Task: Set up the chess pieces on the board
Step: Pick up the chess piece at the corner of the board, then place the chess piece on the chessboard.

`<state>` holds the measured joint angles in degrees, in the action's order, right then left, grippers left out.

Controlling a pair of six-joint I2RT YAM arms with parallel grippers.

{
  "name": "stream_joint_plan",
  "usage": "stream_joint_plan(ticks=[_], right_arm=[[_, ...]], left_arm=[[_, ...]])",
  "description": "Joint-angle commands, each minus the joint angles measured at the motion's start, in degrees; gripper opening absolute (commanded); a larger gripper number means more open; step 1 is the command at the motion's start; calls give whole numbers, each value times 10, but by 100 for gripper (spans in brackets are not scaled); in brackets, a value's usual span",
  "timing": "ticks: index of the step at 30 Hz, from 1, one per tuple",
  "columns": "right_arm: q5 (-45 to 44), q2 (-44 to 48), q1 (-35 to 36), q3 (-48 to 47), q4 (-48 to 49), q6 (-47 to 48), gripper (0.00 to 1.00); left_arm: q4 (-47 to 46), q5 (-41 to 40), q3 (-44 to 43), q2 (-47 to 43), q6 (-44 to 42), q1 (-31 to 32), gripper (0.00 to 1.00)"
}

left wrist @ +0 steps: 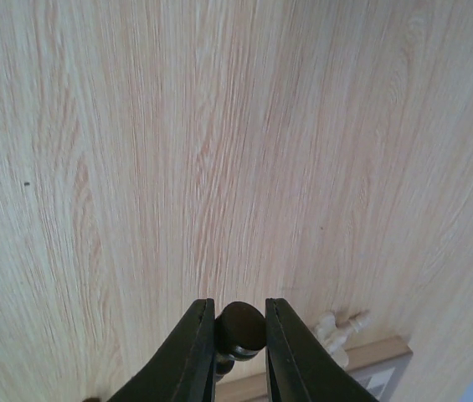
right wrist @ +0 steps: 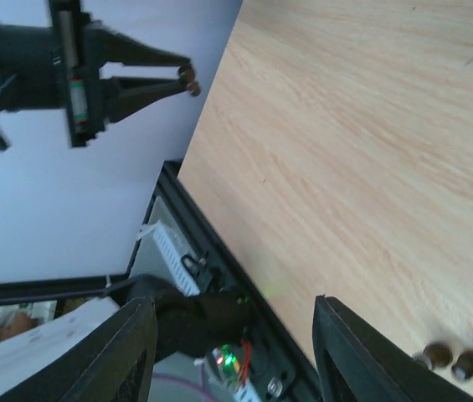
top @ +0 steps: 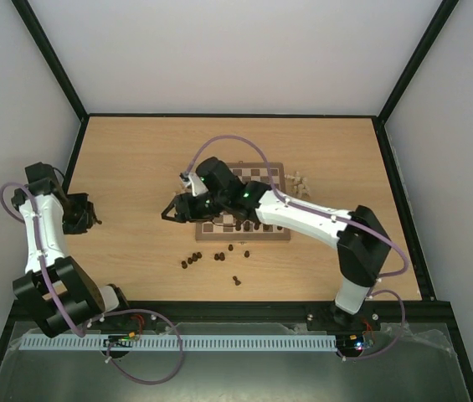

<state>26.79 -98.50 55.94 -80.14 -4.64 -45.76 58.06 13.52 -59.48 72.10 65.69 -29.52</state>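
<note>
Left gripper (left wrist: 239, 310) is clenched on one dark piece (left wrist: 241, 328), pinched between both fingers and lifted clear of the table (top: 136, 159). It sits at the table's left side, well apart from the board (top: 274, 177). Right gripper (right wrist: 236, 352) is released, fingers spread wide with nothing between them. It hangs over bare wood just beside the board's left edge, with the right arm lying across the board. The board is mid-table, slightly right of centre. Loose dark pieces (top: 211, 256) are scattered on the table near the board's front edge. Pale pieces (top: 300, 184) are bunched just off its right edge. Some pieces stand on the board's near rows, too small to sort.
</note>
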Motion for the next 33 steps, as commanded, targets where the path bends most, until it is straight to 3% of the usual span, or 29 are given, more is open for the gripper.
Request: stream_joint_plan(ticks=[1,8,14,21,33], right_arm=[[-22,-41,6,21,136,-12,51],[-15,-119,29,15,258,-26,50],[5,-177,47,-29,301,-24,48],[105,-211,35,-16,440,-81,48],[132,-240,34,-53,447,-92,43]], left_arm=[[53,34,-30,7,12,12,8],[81,52,-51,-13,38,39,9],[78,83,-22,-52,75,52,9],[85,120,-4,-96,90,56,9],[81,155,28,-144,111,60,9]])
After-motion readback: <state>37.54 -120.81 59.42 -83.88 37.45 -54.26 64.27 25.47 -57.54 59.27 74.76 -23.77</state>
